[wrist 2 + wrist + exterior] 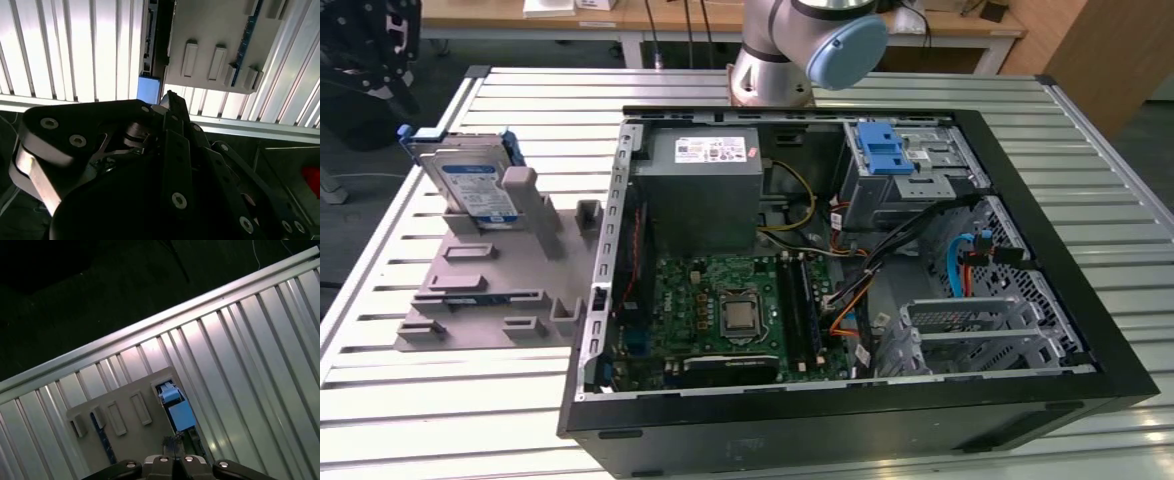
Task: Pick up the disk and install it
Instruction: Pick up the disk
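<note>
The claw (172,441) has its two fingers brought together, narrow, and nothing is held between them. In both wrist views it hangs over the far end of the grey stand (125,432), and its tip (169,97) points at the blue end handle of the disk (149,90). I cannot tell whether the tip touches the handle.

The disk (179,412) stands on its edge in the stand, with the blue handle up. In the exterior view the disk (474,180) is at the exterior view's left, in the far part of the stand (480,290). It is upright between the grey posts, and its white and blue label faces the near side. The blue rails run along its edges.

The stand lies flat on the ribbed metal counter (454,400), close to the counter's left edge.

Just to the right of the stand is the open black computer case (854,425), lying on its side. Inside it there is a grey power supply (700,190) at the far side and a green motherboard (727,305) nearer. A grey metal drive bay with a blue plastic bracket (883,150) on top sits in the far right corner.

The base of the arm (781,50) rises from the counter behind the case
</note>
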Robot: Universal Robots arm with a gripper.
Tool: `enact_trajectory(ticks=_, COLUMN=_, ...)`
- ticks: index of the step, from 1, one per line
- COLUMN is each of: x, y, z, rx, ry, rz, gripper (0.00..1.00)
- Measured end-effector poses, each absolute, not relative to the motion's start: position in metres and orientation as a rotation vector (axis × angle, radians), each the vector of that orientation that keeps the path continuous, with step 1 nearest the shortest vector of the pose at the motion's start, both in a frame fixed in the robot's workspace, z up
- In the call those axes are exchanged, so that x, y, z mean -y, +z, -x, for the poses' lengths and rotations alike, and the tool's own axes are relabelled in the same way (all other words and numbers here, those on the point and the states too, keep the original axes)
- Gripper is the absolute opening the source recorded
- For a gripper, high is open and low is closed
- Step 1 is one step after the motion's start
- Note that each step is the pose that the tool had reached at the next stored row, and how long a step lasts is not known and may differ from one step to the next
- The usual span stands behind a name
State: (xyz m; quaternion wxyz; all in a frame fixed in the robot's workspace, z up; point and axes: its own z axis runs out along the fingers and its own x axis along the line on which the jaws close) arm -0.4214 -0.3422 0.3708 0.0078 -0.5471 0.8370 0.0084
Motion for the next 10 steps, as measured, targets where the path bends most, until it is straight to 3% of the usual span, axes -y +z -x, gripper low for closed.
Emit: enact_trajectory(ticks=10, x=0.3422, y=0.3707, z=0.4214, rx=-2.492, ry=0.028, rz=1.89, gripper=0.11)
